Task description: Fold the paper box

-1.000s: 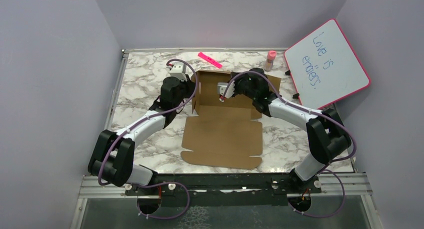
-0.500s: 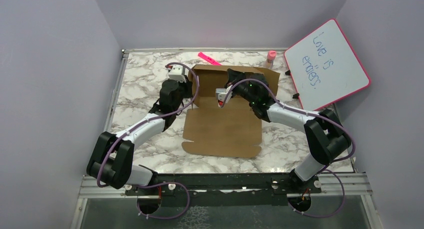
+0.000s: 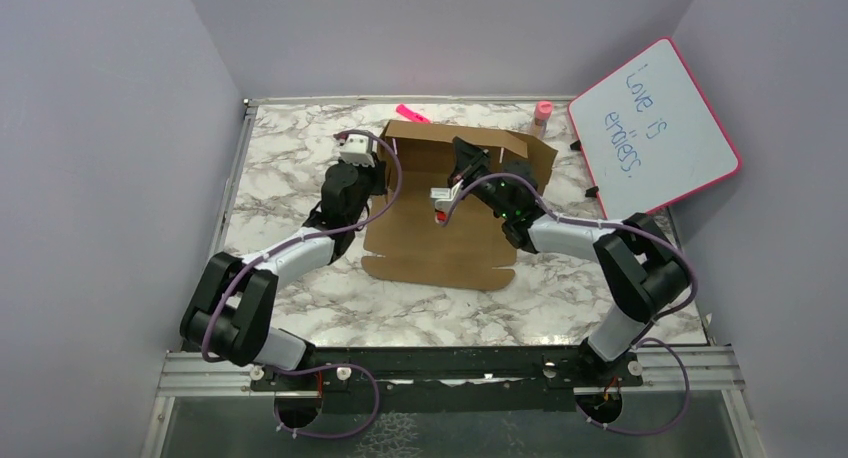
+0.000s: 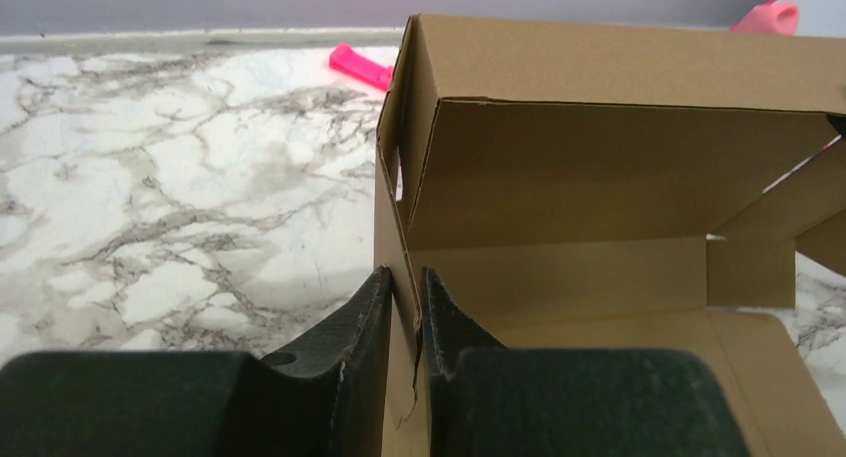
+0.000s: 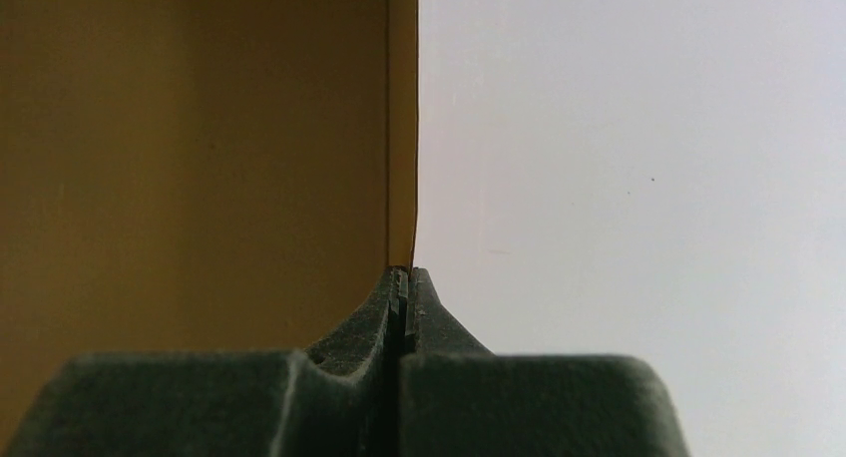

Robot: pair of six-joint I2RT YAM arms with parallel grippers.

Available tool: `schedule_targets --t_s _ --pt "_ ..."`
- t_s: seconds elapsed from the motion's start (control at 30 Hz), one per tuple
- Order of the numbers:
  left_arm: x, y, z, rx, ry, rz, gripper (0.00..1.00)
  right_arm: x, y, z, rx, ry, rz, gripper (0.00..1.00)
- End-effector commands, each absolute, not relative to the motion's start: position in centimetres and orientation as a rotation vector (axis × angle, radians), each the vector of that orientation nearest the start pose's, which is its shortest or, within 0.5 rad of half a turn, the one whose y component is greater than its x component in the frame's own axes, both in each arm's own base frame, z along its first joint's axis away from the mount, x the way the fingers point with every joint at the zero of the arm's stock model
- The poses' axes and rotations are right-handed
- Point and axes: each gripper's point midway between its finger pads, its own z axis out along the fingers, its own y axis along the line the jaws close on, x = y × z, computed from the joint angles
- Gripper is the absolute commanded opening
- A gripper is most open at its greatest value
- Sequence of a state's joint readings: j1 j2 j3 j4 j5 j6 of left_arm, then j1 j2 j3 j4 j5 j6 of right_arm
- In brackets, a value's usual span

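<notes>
The paper box [image 3: 440,246] is plain brown cardboard, half folded, in the middle of the marble table. Its front flap lies flat and its back panel [image 3: 420,150] stands up. My left gripper [image 3: 383,176] is shut on the box's upright left side wall [image 4: 394,228], one finger outside and one inside [image 4: 404,289]. My right gripper [image 3: 462,156] is at the front edge of the box's top panel. Its fingers are shut together [image 5: 404,273], and the edge of a cardboard panel [image 5: 402,128] stands right at their tips.
A pink marker [image 3: 413,113] lies just behind the box. A pink bottle [image 3: 543,115] stands at the back right. A pink-framed whiteboard [image 3: 655,128] leans on the right wall. Grey walls close in the table on three sides.
The box has slid away from the arm bases and more of its top panel shows from above. Both grippers moved along with it, keeping their state.
</notes>
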State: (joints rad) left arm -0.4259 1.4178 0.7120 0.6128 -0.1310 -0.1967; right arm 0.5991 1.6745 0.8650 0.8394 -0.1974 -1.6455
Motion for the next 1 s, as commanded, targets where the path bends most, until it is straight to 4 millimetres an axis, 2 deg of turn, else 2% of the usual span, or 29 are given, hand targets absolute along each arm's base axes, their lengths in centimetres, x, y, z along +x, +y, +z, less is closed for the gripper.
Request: schedule_targets --t_s 0.0,0.27,0.43,0.6,0.7,0.97 --pt "41.0 -18.0 18.3 0.125 1.672 -0.399 0.17 41.4 29.7 25.9 -1.421 0.424 -0.711 0.01" --pt "40.5 -18.3 15.6 0.151 1.711 -0.411 0.19 41.2 29.5 23.1 -1.438 0.434 -0.745 0.01" --pt "40.6 -18.7 15.3 0.167 1.717 -0.422 0.22 42.0 29.0 22.4 -1.425 0.451 -0.801 0.01" --pt "40.6 -19.2 16.4 0.167 1.696 -0.458 0.29 42.1 29.0 22.1 -1.414 0.445 -0.813 0.01" --pt "40.5 -19.1 17.4 0.149 1.677 -0.474 0.38 41.9 28.9 21.8 -1.430 0.445 -0.811 0.01" --pt "40.7 -17.9 21.8 0.131 1.617 -0.549 0.55 42.0 28.8 21.7 -1.434 0.464 -0.811 0.01"
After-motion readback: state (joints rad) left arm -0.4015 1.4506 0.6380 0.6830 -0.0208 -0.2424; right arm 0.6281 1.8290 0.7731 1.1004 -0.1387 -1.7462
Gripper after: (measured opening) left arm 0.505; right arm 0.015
